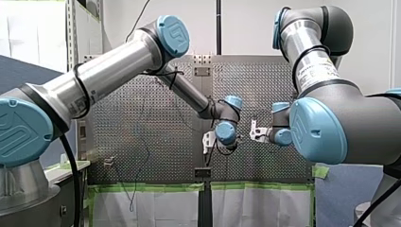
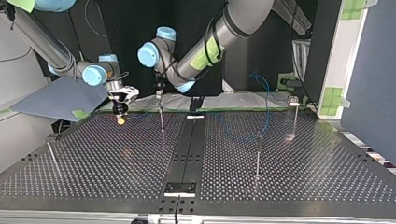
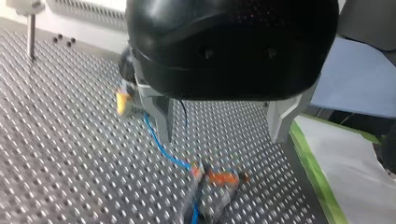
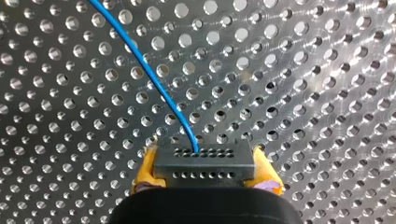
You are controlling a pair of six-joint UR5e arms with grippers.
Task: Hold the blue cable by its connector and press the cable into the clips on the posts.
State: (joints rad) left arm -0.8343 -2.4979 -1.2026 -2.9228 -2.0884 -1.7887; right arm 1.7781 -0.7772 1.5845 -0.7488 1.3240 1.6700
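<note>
- Our right gripper (image 4: 205, 169) is clenching the black connector (image 4: 204, 162) between its yellow pads (image 4: 145, 170). In the top view it is hanging low over the perforated table (image 2: 116, 158), at about ten o'clock.
- The blue cable (image 4: 154, 79) is leaving the connector's face and running away ahead of the gripper, over the table. As far as we can tell, it is sitting in the clip at four o'clock and the one under our left gripper.
- Our left gripper (image 3: 222, 126) is standing released and empty. Its metal fingers (image 3: 161, 116) are spread wide, and the cable is passing beneath them.
- In the top view this gripper is hovering right above the nearest post (image 2: 161, 122), at about eleven o'clock. It is just beside our right gripper.
- Something blurred and orange (image 3: 223, 178) is lying under it, and we cannot tell what it is.
- Three more posts are standing well apart: one at four o'clock (image 2: 257, 158), one at two (image 2: 294, 116), one at eight (image 2: 53, 158).
- We are judging the holding step done and the routing under way.
- The next move is calling for the connector to draw the cable taut beside the nearest post. The free gripper would then be moving away from that clip.
</note>
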